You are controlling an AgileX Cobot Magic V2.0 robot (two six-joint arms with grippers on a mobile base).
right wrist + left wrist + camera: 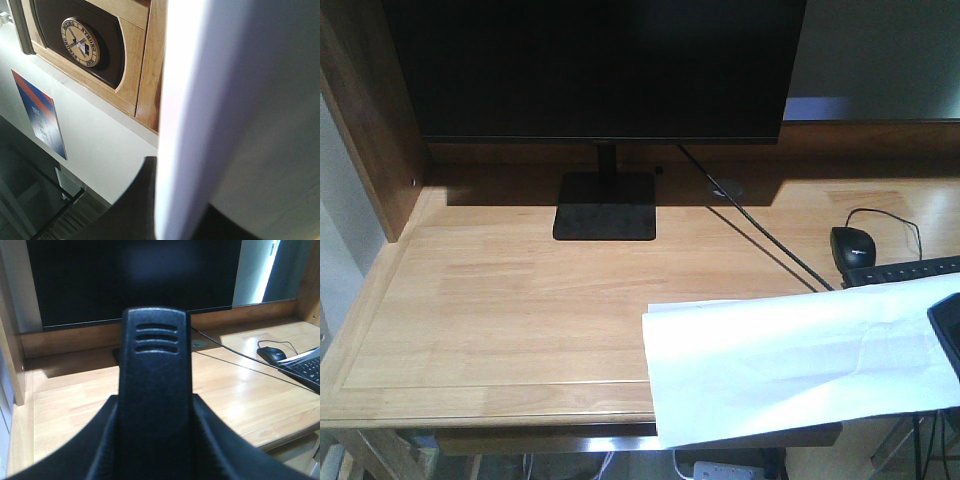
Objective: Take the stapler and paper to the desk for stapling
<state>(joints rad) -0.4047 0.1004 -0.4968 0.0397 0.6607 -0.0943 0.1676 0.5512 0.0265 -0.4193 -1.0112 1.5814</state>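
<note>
Stapler (155, 385) clamped in left gripper (156, 452), paper (790, 365) in right gripper (947, 332)

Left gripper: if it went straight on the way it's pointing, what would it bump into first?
Most likely the monitor. The left gripper, shut on the stapler, points over the desk toward the screen's lower edge. Nothing else shows in between, though depth is hard to judge.

White paper (240, 125) fills the right half, pinched edge-on between dark gripper fingers (132, 205) down low; round emblem (80, 42) in wood frame (145, 75) behind.
</note>
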